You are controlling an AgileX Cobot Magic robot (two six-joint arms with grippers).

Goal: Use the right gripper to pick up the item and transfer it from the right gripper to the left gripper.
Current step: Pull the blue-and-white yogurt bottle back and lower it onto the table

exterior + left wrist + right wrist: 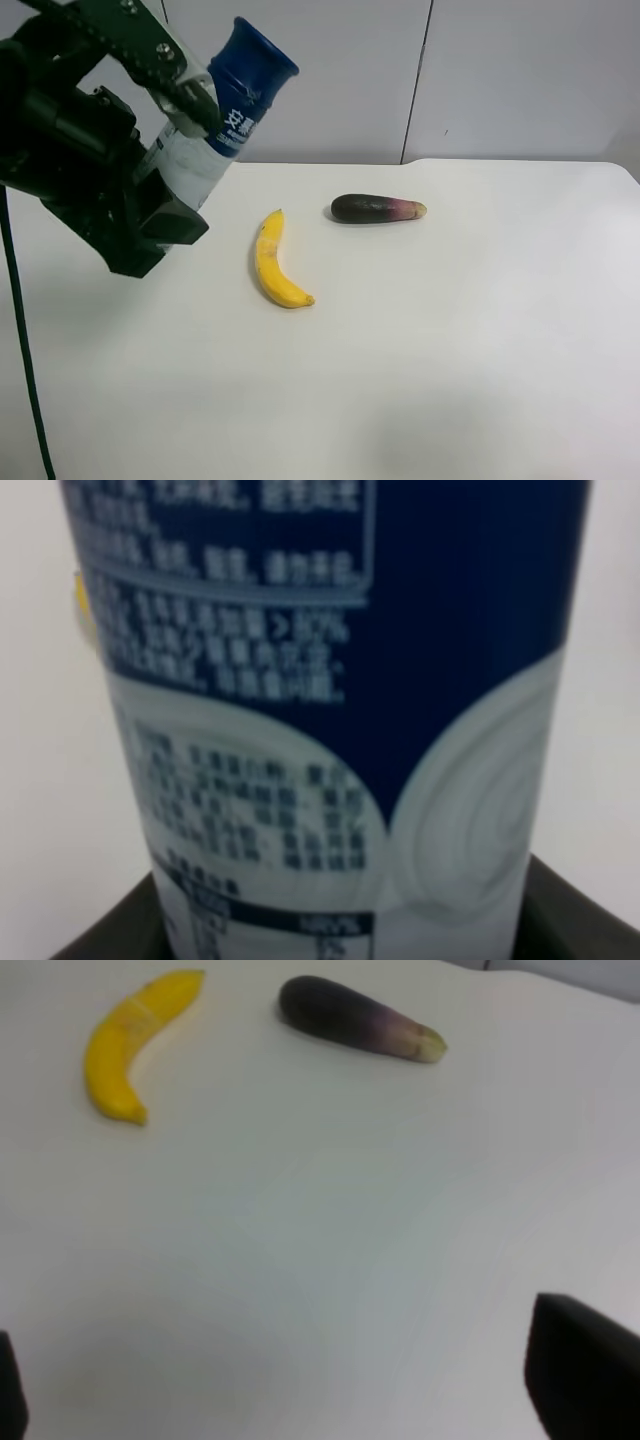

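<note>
The white bottle (250, 70) with a dark blue cap and blue label is held tilted in the air by the boxy black left gripper (195, 115), at the exterior high view's upper left. The left wrist view is filled by the bottle (340, 720), with dark gripper fingers (575, 910) on either side of its lower part. The right gripper (300, 1390) shows only in the right wrist view. Its two dark fingertips sit far apart with nothing between them, above bare table. The right arm is out of the exterior high view.
A yellow banana (272, 265) and a dark purple eggplant (375, 208) lie on the white table (450, 350) near its middle. Both also show in the right wrist view, banana (125, 1045) and eggplant (355, 1018). A grey wall stands behind.
</note>
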